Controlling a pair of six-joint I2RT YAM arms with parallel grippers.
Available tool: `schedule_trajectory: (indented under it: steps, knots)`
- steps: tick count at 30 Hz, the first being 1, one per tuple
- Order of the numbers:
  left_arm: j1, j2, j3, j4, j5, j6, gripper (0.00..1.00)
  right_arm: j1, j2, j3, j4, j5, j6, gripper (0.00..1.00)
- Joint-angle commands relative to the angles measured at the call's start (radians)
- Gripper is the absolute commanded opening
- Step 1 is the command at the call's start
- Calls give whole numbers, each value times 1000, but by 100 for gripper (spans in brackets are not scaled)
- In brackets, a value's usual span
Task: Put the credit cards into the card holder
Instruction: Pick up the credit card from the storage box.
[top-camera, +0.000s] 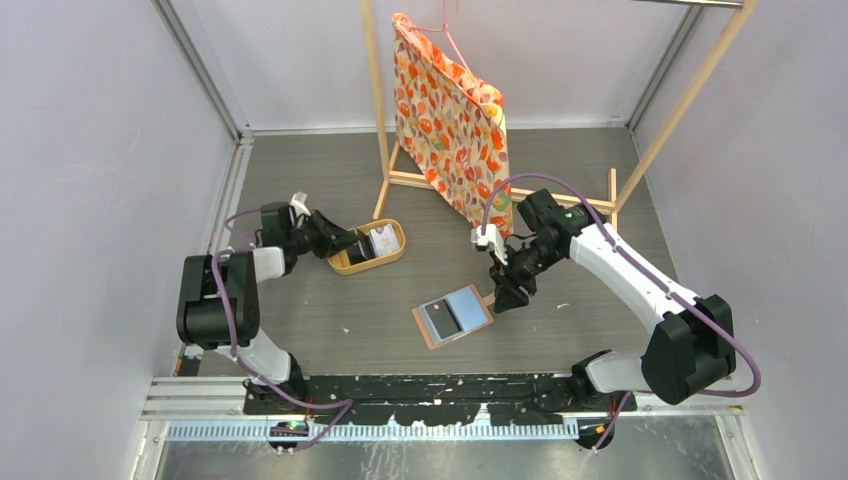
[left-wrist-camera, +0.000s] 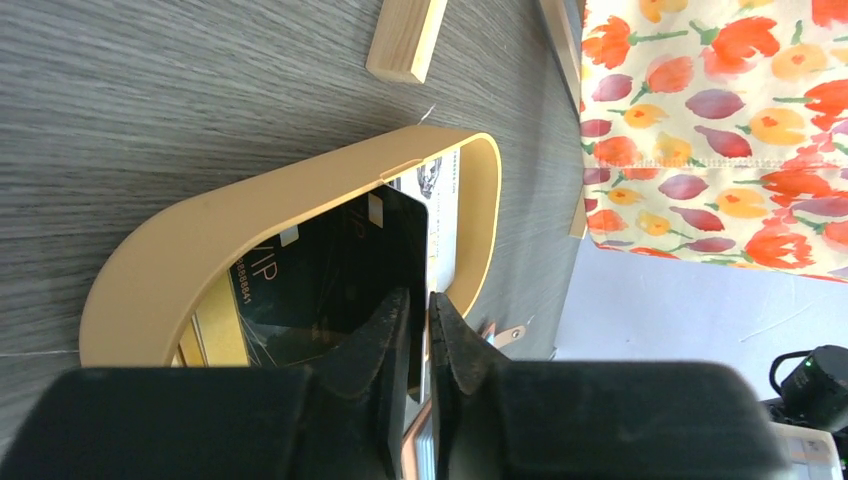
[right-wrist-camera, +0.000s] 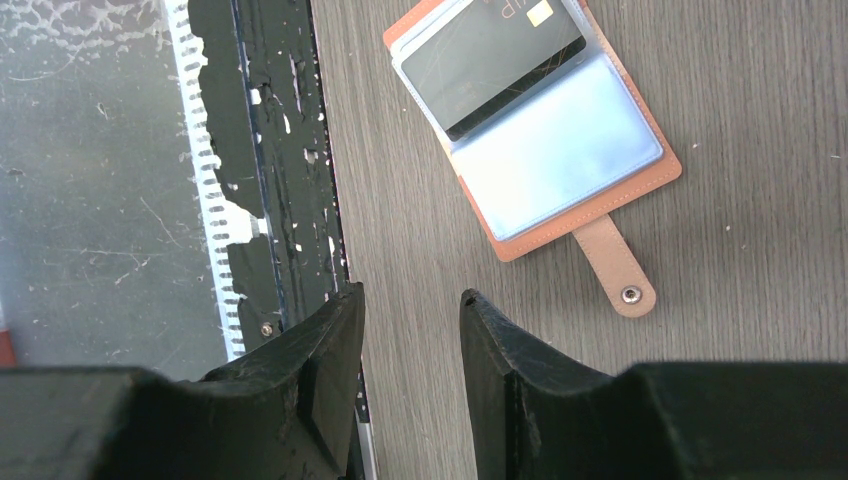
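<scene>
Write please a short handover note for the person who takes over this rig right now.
Left gripper: jaws almost together astride the edge of a black card in the tray; a firm grip cannot be told.
Right gripper: open, empty, above the table near the tab.
Card holder: open and flat, one dark card in one sleeve.
Done: one card in.
Left: the black card and at least one light card under it.

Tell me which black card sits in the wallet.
The black plastic card inside the salmon leather card holder; the other black card lies in the yellow oval tray.
</scene>
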Motion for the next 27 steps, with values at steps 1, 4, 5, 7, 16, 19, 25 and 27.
schedule_trajectory:
  steps: [1,4,5,7,16,19,25,27]
  knots:
    - [9,6,-11,26,15,13,11,4,-19,15,-5,-21,-10,45]
    - [11,-13,-16,14,7,20,6,5,-19,15,-5,-22,-10,45]
    - [12,-20,-17,6,4,24,6,6,-19,15,-6,-22,-10,45]
    - [14,-37,-19,-6,-1,32,3,5,-19,15,-5,-21,-10,45]
    - [23,-100,-25,-62,-17,52,1,6,-19,15,-6,-21,-10,45]
    - [23,-84,-13,-93,-17,69,18,5,-20,17,-6,-23,-12,45]
    - [23,-3,-24,-14,19,36,10,5,-23,15,-8,-22,-12,45]
    - [23,-4,-25,-14,18,36,8,5,-23,15,-8,-23,-12,45]
